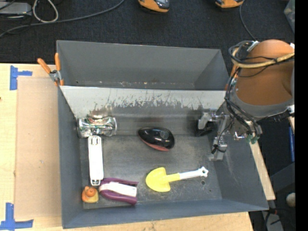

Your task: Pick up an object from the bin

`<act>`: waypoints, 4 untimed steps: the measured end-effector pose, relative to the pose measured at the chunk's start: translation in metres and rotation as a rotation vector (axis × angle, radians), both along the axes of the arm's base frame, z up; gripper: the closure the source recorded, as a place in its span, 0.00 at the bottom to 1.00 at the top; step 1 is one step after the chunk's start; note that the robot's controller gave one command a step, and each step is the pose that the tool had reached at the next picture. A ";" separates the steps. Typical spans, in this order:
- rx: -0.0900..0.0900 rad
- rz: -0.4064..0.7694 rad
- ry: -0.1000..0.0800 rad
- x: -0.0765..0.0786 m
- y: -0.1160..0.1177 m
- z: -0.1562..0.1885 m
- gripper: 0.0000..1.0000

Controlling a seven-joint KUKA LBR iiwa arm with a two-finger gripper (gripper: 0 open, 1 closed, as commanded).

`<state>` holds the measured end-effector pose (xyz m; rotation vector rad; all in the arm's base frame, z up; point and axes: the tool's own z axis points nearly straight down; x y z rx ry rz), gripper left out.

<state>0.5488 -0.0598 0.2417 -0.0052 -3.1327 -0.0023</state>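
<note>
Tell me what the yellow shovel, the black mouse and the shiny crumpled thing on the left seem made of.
The yellow shovel: likely plastic, with a smooth, even-coloured blade and a white handle.
The black mouse: probably moulded plastic, glossy, with a highlight on its rounded back.
The shiny crumpled thing: seems to be thin metal or foil, with mirror-like creased facets.

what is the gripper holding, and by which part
Nothing visibly held: the gripper hangs at the bin's right side, apart from the yellow toy shovel.

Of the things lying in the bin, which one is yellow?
The toy shovel near the front wall: its blade is yellow, its handle white. The mouse is black, the crushed can silvery.
</note>
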 end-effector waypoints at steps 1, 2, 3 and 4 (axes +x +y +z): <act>-0.001 0.002 -0.008 0.001 0.000 0.004 0.00; -0.001 0.071 -0.010 -0.022 0.018 -0.079 0.00; -0.002 0.140 -0.018 -0.059 0.036 -0.081 0.00; 0.001 0.177 -0.001 -0.055 0.049 -0.120 0.00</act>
